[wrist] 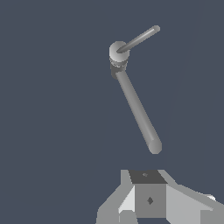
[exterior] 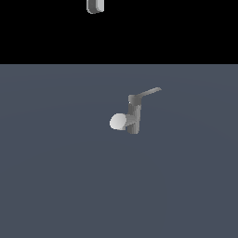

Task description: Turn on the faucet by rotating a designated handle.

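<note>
The faucet (exterior: 134,116) is a small grey upright column on the dark floor, with a pale round-ended spout (exterior: 118,122) low on its side. Its handle (exterior: 149,91), a thin grey lever, sticks out from the column's top toward the exterior view's right, slightly upturned. The wrist view looks down on the faucet (wrist: 118,51), with the thin handle (wrist: 140,38) and the thicker spout (wrist: 138,109) spreading from it. My gripper (wrist: 148,194) shows only as grey blocks at the picture's edge, apart from the faucet and touching nothing. Its finger gap is not readable.
A pale grey piece of the robot (exterior: 95,5) shows at the exterior view's upper edge, far above the faucet. The flat dark blue-grey floor (exterior: 56,176) lies all around the faucet, with black background behind it.
</note>
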Action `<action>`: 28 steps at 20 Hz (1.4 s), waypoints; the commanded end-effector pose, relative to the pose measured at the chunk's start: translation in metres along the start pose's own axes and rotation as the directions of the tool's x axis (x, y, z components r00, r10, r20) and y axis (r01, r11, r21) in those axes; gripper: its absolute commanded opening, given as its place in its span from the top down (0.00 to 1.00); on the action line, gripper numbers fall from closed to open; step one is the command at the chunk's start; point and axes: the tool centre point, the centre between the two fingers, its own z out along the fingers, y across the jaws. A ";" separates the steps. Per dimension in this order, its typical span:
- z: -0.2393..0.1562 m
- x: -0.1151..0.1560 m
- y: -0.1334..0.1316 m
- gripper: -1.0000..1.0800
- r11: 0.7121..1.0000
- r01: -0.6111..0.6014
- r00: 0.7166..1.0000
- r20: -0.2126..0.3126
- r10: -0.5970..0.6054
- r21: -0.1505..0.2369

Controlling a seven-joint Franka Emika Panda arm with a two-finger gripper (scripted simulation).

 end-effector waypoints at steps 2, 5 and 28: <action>0.017 0.021 -0.009 1.00 0.996 -0.094 0.996 -0.002 0.094 0.000; 0.031 0.039 -0.014 1.00 0.985 -0.174 0.985 -0.003 0.174 -0.001; 0.151 0.204 0.006 1.00 0.649 -0.760 0.649 -0.023 0.760 -0.006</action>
